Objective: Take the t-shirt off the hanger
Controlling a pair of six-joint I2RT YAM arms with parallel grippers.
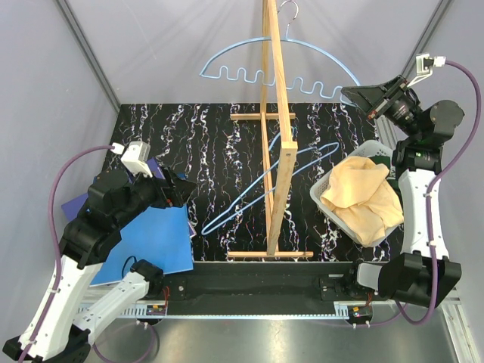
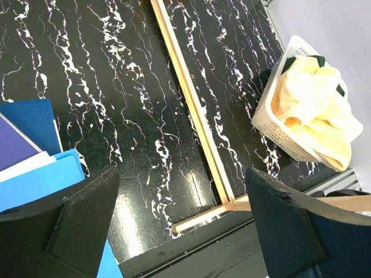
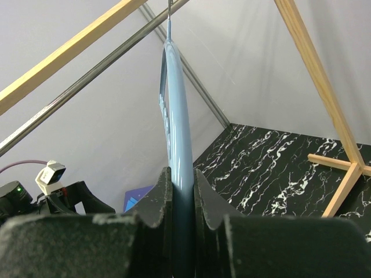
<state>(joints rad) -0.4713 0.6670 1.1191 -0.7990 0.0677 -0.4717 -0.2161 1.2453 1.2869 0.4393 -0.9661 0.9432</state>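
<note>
Overhead view: pale blue hanger [image 1: 318, 48] hangs bare on the wooden rack [image 1: 274, 113], its long axis running left to right along the back. The right gripper [image 1: 361, 94] pinches its right tip. The yellow t-shirt [image 1: 363, 198] lies crumpled in a white basket [image 1: 376, 146] just beside the right arm, well apart from the left gripper [image 1: 181, 190]. Left wrist view: wide-spread fingers [image 2: 75, 226] hold nothing; the t-shirt [image 2: 313, 110] sits far right, a dark item beneath it hard to identify. Right wrist view: the right gripper [image 3: 181, 185] is narrowly clamped on the hanger [image 3: 177, 133], seen edge-on, with its hook cut off at the top.
</note>
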